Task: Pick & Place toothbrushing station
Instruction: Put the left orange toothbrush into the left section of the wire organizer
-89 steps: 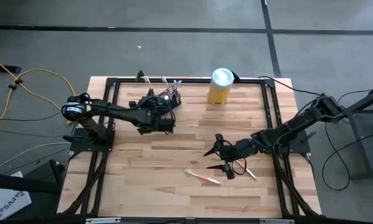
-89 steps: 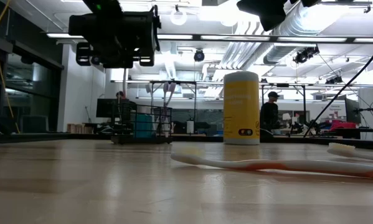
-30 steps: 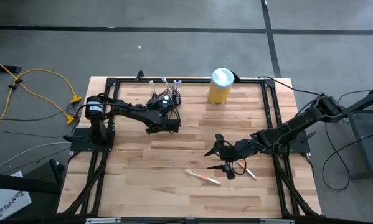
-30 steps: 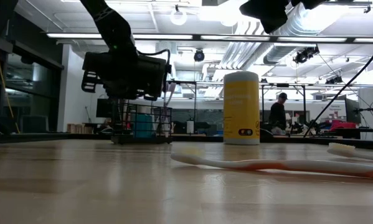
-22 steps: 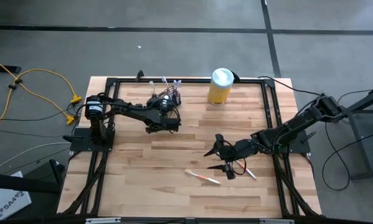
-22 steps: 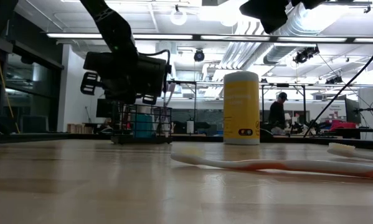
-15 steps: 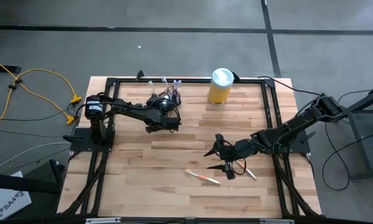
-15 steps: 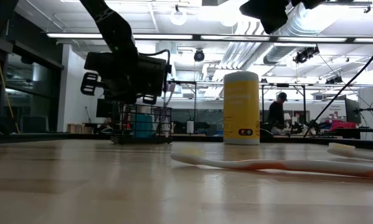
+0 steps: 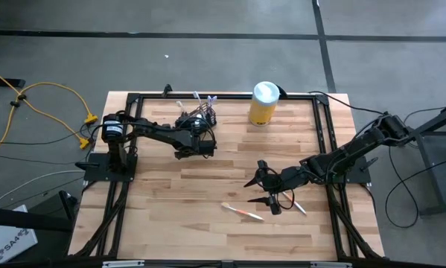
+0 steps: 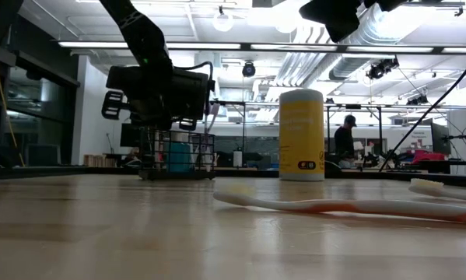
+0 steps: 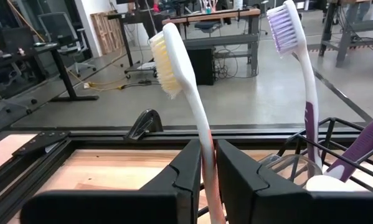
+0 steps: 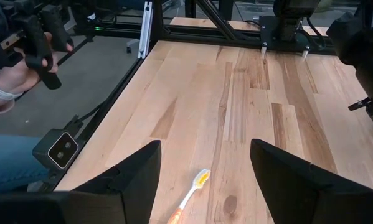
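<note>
One upright white toothbrush point(image 11: 195, 118) sits pinched in the narrow left tool point(image 11: 209, 171) just beside the toothbrushing station point(image 9: 202, 117); right tool point(image 9: 261, 189) gapes wide, farther off.

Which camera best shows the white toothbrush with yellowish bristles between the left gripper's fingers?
The left wrist view: the white toothbrush with yellowish bristles stands upright between the left gripper fingers. The high view shows only a sliver; the low view hides it; the right wrist view misses it.

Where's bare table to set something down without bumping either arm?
Free: the near-left boards, below the left tool and left of the orange toothbrush; also the strip between the yellow canister and the right tool. Crowded: around the wire holder at the far edge, and around the white toothbrush under the right tool.
</note>
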Controlling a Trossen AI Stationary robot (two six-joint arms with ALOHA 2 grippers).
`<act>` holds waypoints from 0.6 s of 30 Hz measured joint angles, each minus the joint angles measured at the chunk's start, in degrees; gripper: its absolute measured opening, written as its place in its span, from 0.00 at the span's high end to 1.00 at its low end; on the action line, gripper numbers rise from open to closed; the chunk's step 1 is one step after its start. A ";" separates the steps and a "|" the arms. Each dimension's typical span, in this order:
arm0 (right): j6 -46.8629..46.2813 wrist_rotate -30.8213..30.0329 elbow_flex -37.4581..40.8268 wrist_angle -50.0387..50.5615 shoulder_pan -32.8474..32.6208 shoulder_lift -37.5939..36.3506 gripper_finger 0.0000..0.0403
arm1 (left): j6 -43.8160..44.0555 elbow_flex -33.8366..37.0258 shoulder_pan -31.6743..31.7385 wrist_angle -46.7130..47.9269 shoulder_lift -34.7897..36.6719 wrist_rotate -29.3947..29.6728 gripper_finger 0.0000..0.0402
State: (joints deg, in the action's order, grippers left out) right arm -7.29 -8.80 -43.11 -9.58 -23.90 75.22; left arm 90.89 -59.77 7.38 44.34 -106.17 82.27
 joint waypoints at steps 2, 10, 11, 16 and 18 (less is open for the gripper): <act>0.00 0.00 0.00 0.00 0.00 0.00 0.41 | -0.02 0.00 0.00 0.00 0.00 0.01 0.89; 0.00 0.00 0.00 0.02 0.00 0.00 0.41 | -0.08 0.00 -0.81 0.00 -0.02 -0.01 0.89; 0.00 0.00 0.00 0.02 0.00 0.00 0.41 | -0.27 0.00 -1.10 0.01 -0.02 0.02 0.89; 0.00 0.00 0.00 0.07 0.00 0.00 0.41 | -1.36 -0.02 -2.87 -0.02 -0.02 2.87 0.89; 0.00 0.00 0.00 0.09 0.00 0.00 0.41 | -1.51 -0.04 -3.48 -0.01 0.23 4.11 0.89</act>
State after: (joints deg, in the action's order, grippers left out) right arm -7.29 -8.80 -43.11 -9.50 -23.90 75.22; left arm 89.38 -59.81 3.90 44.32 -105.94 86.38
